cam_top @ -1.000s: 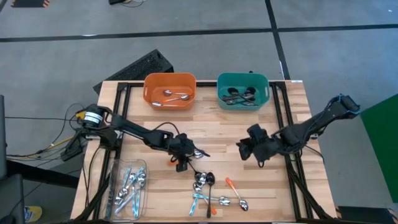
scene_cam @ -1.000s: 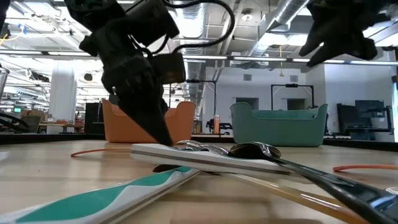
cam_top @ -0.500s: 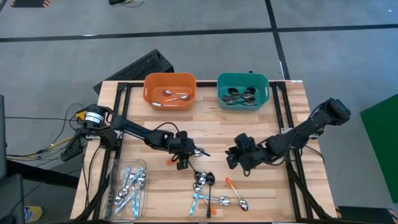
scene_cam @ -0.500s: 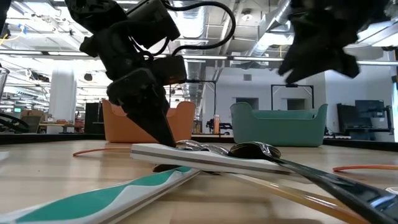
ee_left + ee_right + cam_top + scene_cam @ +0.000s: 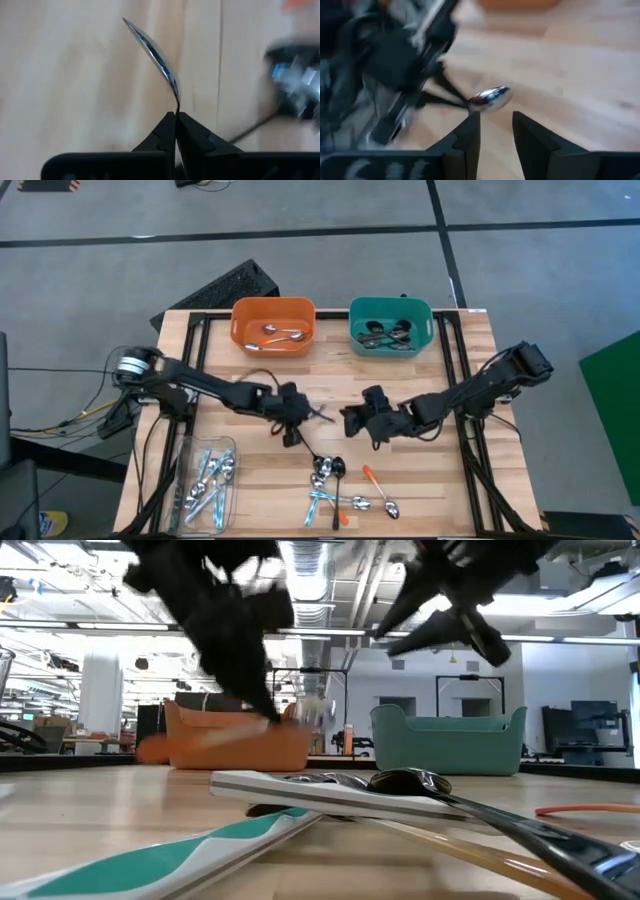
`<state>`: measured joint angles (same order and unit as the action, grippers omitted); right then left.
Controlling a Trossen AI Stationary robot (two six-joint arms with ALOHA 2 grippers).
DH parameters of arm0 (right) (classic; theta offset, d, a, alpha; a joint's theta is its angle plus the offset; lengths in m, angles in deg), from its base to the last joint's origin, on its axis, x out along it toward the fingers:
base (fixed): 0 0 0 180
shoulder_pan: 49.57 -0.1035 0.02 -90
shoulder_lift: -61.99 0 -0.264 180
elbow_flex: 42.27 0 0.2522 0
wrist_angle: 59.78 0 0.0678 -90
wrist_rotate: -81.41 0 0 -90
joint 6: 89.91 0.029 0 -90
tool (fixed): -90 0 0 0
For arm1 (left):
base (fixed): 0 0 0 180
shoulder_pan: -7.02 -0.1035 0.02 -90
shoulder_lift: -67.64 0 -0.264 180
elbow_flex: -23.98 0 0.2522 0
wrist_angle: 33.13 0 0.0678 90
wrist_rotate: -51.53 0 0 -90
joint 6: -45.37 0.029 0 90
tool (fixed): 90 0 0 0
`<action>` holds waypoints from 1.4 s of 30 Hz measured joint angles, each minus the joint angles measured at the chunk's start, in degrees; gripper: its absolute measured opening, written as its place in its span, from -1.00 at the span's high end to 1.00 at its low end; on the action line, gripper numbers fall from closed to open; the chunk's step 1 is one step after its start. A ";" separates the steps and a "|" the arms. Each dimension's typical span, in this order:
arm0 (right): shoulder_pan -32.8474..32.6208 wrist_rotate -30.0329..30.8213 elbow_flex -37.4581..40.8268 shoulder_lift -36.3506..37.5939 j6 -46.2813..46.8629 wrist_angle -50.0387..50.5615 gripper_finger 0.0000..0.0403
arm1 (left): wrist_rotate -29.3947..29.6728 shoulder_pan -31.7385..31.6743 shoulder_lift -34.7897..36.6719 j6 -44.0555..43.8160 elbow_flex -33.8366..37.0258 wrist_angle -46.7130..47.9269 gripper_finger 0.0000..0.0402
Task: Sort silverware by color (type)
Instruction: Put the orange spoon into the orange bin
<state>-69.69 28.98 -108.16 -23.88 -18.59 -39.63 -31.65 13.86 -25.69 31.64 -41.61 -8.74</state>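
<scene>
Here the wooden table (image 5: 330,380) is the biggest thing, seen from above. At its far edge sit two bins side by side: an orange bin (image 5: 273,325) with a few spoons inside and a teal bin (image 5: 391,326) with dark spoons inside. A clear tray (image 5: 205,480) at the near left corner holds spoons with light-blue handles.

The left arm reaches in from the left side to the middle of the table. Its left gripper (image 5: 300,414) has its fingers pressed together on the neck of a spoon (image 5: 157,52), and the shiny bowl sticks out in front of the fingers. In the low view this spoon is up off the table.

The right arm reaches in from the right side. Its right gripper (image 5: 352,420) is just beside the held spoon, with its two fingers (image 5: 470,137) apart and nothing between them.

A small pile of loose spoons (image 5: 335,485) lies near the front edge of the table. One orange-handled spoon (image 5: 379,491) lies at its right side.
</scene>
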 joint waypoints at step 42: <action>27.24 -45.31 -20.55 -10.95 -34.33 -32.60 0.34 | -10.13 -15.55 35.94 4.01 -0.09 -1.50 1.00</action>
<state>-42.46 -16.32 -128.71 -34.83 -52.92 -72.24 -41.77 -1.69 10.25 35.65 -41.70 -10.24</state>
